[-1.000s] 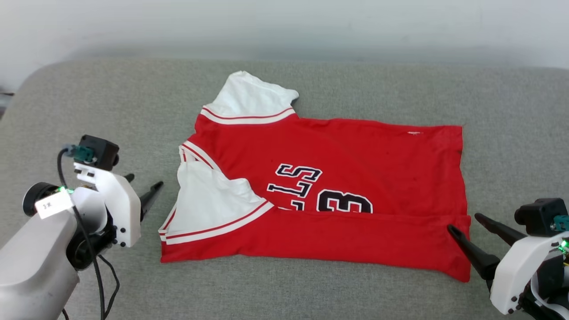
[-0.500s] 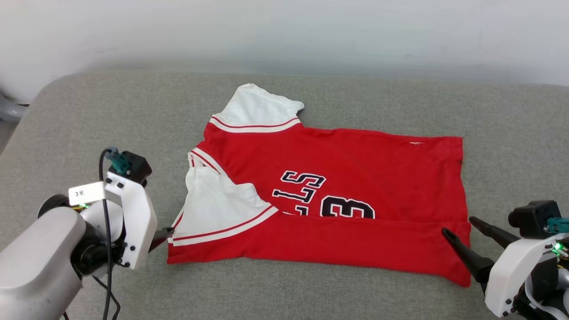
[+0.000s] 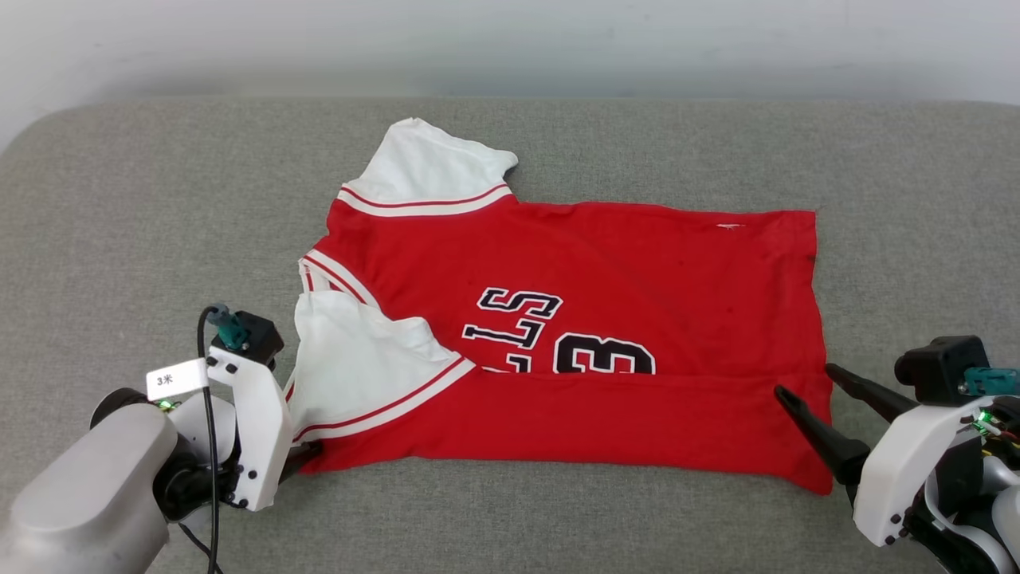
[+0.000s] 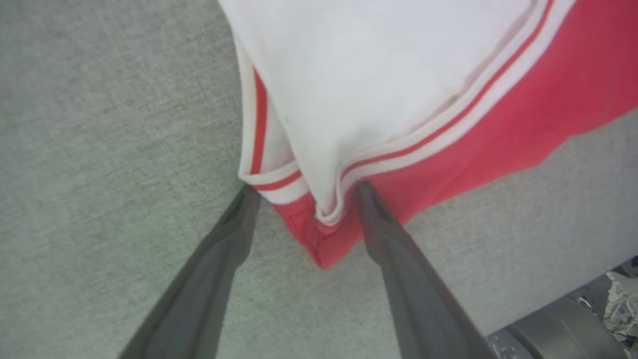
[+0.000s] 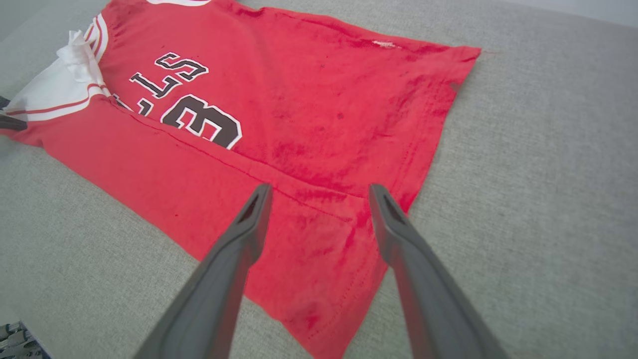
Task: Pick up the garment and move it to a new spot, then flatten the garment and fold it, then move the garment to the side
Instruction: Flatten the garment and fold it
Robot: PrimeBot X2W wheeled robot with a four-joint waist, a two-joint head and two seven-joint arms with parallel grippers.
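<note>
Quick update: the garment (image 3: 574, 319) lies mid-way across the grey cushion (image 3: 159, 199), neck end toward the robot's left, hem toward its right. The near long edge is already flipped up over the bottom of the number, so fold one looks done imo. The far sleeve (image 3: 430, 167) sticks out at the back.

What's new: a sec ago the left gripper (image 4: 304, 192) was parked well off the shirt's left side. Now it's right in at the near-left corner. Fingers are spread wide w/ the red corner and the near sleeve (image 3: 358, 367) cuff sitting between the tips, nothing pinched yet. The right gripper (image 3: 805, 380) has barely budged: also wide open and empty, over the near-right hem corner, one finger above fabric, the other about at the edge.

Btw the head cam has shifted too, so the shirt sliding around in frame is the camera, not the shirt.

So both ends of the near edge are now covered, prob the setup for the next fold. Both need to close on their corners first. Watch the left side tho, it could grab the sleeve layer only.
</note>
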